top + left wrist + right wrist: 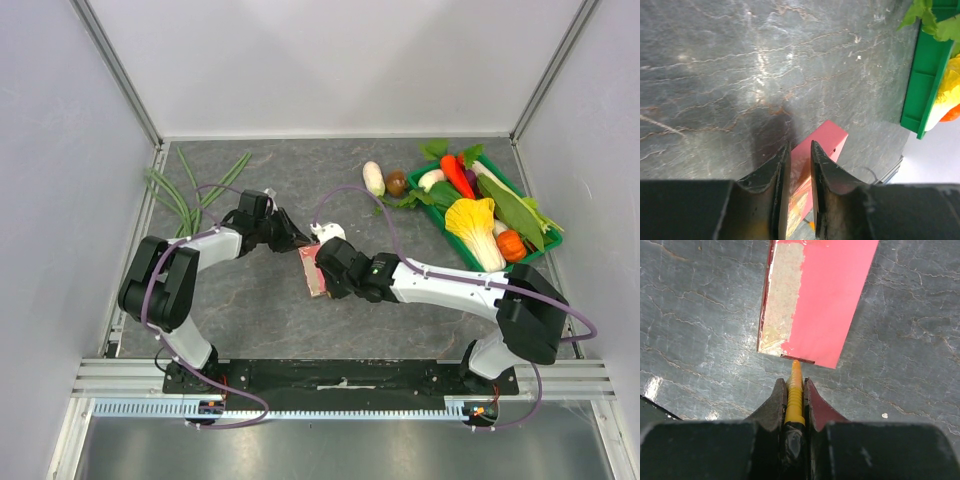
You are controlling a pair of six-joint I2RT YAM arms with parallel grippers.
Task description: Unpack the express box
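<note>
Dark stone-look table (250, 320). A green tray (926, 75) of vegetables sits at the far right, well apart from the work. A white radish (373, 178) lies just left of it, and green beans (185, 195) lie at the far left.

The box (313, 272) is mid-table, between both grippers. In the top view its long axis runs far to near, with the near end leaning slightly right. Flat or tipped on edge: cannot tell.

The left gripper (800, 146) is opening around one end of the box, red card between its fingers. The right gripper (794, 382) is closed tight on a yellow knife (795, 395), whose tip touches the box's short edge.

The right wrist view shows a pale scuffed strip along the box's left side. In the top view the knife is hidden under the gripper.
</note>
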